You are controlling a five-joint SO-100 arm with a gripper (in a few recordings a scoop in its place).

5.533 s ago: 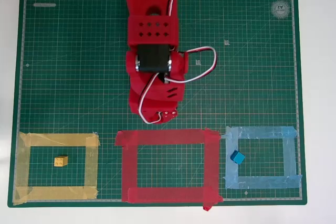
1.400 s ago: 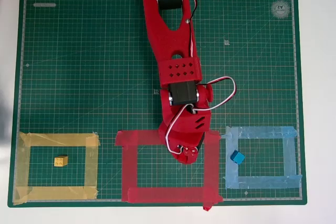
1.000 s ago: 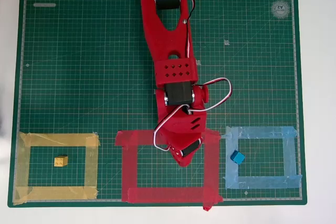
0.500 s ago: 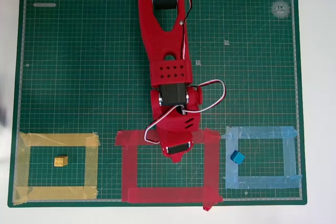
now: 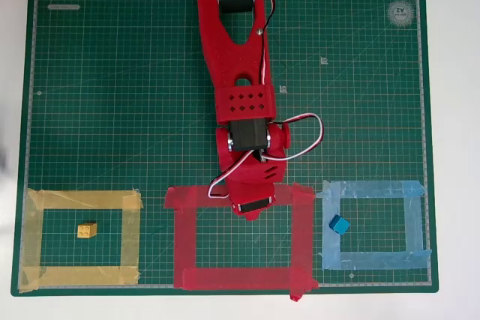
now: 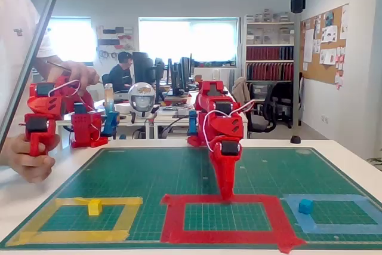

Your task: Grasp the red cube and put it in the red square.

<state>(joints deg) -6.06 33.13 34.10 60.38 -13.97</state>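
Gripper [image 6: 226, 194] down at far strip of red square [image 5: 303, 237]; whether jaws open or shut unclear, red cube not discernible. Likely placing step; next, release inside outline.

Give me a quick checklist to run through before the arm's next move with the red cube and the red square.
1. Gripper well inside the red square: not ok, its tip is down at the far tape strip, at the outline's edge.
2. Red cube in the grip: cannot tell, the red fingers hide whatever is between them.
3. Jaws open or shut: cannot tell.
4. Yellow cube out of the way, inside the yellow outline: ok.
5. Blue cube out of the way, in the blue outline near its left strip in the overhead view: ok.
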